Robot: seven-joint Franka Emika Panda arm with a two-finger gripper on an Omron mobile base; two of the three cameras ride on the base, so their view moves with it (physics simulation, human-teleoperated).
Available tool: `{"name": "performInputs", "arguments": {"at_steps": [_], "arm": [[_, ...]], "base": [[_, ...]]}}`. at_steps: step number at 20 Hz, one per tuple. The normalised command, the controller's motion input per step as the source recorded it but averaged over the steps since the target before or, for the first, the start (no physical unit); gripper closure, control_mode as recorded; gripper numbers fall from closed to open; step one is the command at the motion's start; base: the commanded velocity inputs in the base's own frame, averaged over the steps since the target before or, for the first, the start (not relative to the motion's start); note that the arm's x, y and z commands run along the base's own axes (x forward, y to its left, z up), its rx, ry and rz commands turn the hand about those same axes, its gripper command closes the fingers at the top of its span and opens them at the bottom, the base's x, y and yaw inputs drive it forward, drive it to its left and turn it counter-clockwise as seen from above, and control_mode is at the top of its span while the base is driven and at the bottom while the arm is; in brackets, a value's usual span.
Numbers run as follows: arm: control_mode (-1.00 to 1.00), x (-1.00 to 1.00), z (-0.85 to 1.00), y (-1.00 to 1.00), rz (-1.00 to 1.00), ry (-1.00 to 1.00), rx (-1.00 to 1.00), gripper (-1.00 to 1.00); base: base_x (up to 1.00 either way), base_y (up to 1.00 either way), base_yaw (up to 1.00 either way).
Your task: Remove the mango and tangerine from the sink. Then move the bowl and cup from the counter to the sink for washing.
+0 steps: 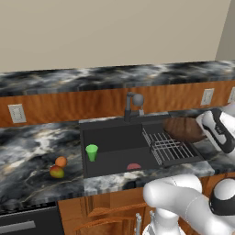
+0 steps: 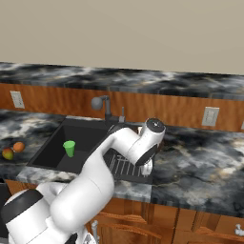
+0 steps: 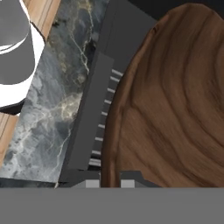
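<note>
Black sink [image 1: 112,137] sits mid-frame in the left base view, faucet [image 1: 133,104] at its back edge, wire rack [image 1: 169,147] on its right side. We see the green cup [image 1: 92,152] upright inside the basin at its left. Tangerine [image 1: 61,161] and mango [image 1: 56,172] lie touching each other on the marble counter [image 1: 32,151], lower left of frame, just outside the sink's left wall. Wooden bowl [image 1: 184,129] is right of centre, past the rack's far end, partly hidden by the arm's white wrist at the right edge.

Right base view: sink [image 2: 55,147] at centre left with the cup [image 2: 69,147] standing in it; mango [image 2: 7,153] and tangerine [image 2: 18,146] at the far left edge on the counter [image 2: 200,157]. The arm's wrist covers the rack area at centre; we can't make out the bowl here.

Hand view: the bowl [image 3: 175,109] takes the right half of frame, grain clear, hanging over the rack [image 3: 105,118] bars and the sink's rim. The gripper [image 3: 109,179] at bottom centre has its fingertips [image 3: 92,178] pinched tight on the bowl's rim, one tip each side of the wall.
</note>
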Motion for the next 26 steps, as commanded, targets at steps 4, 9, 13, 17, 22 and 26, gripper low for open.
{"name": "performInputs", "arguments": {"at_steps": [4, 9, 13, 17, 22, 26], "arm": [[-1.0, -0.06, 0.0, 0.3, 0.04, 0.01, 0.0, 1.0], [-1.0, -0.07, 0.0, 0.31, 0.03, 0.01, 0.0, 1.0], [-1.0, -0.06, 0.01, 0.33, 0.01, 0.0, 0.0, 1.0], [-1.0, -0.05, 0.03, 0.31, 0.0, 0.0, 0.0, 1.0], [-1.0, -0.01, 0.04, 0.33, 0.0, 0.0, 0.0, 1.0], [-1.0, 0.0, 0.03, 0.33, 0.02, 0.01, 0.0, 1.0]], "base": [[0.0, 0.0, 0.0], [0.0, 0.0, 0.0], [0.0, 0.0, 0.0], [0.0, 0.0, 0.0], [0.0, 0.0, 0.0], [0.0, 0.0, 0.0]]}}
